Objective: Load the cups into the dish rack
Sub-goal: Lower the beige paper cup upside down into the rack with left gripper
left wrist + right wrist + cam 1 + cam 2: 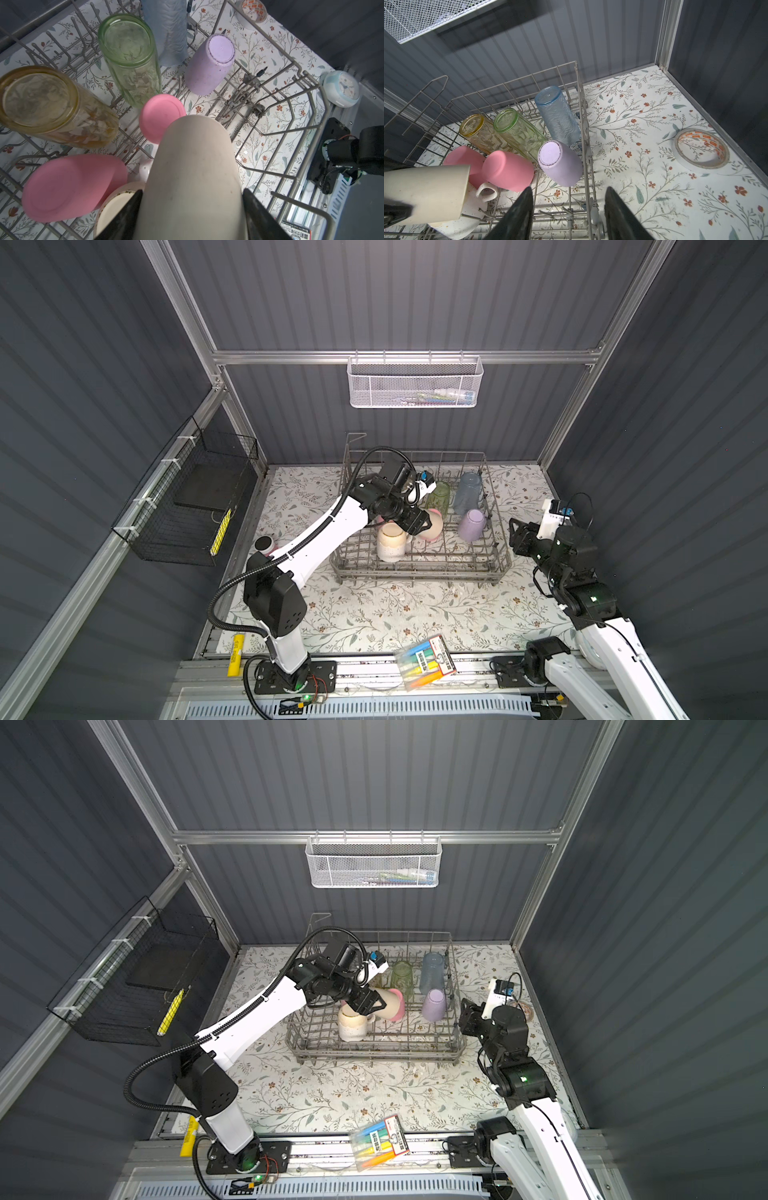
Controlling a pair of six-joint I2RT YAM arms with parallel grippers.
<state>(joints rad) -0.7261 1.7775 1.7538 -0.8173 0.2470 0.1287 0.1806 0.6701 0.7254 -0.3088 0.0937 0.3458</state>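
Observation:
The grey wire dish rack (419, 572) (374, 1052) stands at the back of the mat. My left gripper (192, 192) (419, 522) is shut on the beige tumbler (193, 166) (390, 1004) and holds it tilted above the speckled mug (390, 545) and two pink tumblers (162, 118) (68, 187). Amber glass (52, 108), green glass (517, 128), blue tumbler (558, 116) and lilac tumbler (560, 164) rest bottom-up on the tines. My right gripper (569, 190) (515, 537) hangs open over the rack's right wall, holding nothing.
A tape roll (702, 151) lies on the mat right of the rack, and a small white clock (340, 91) sits near the right arm. A pink pot with a black top (264, 544) stands left of the rack. A marker pack (428, 662) lies at the front edge.

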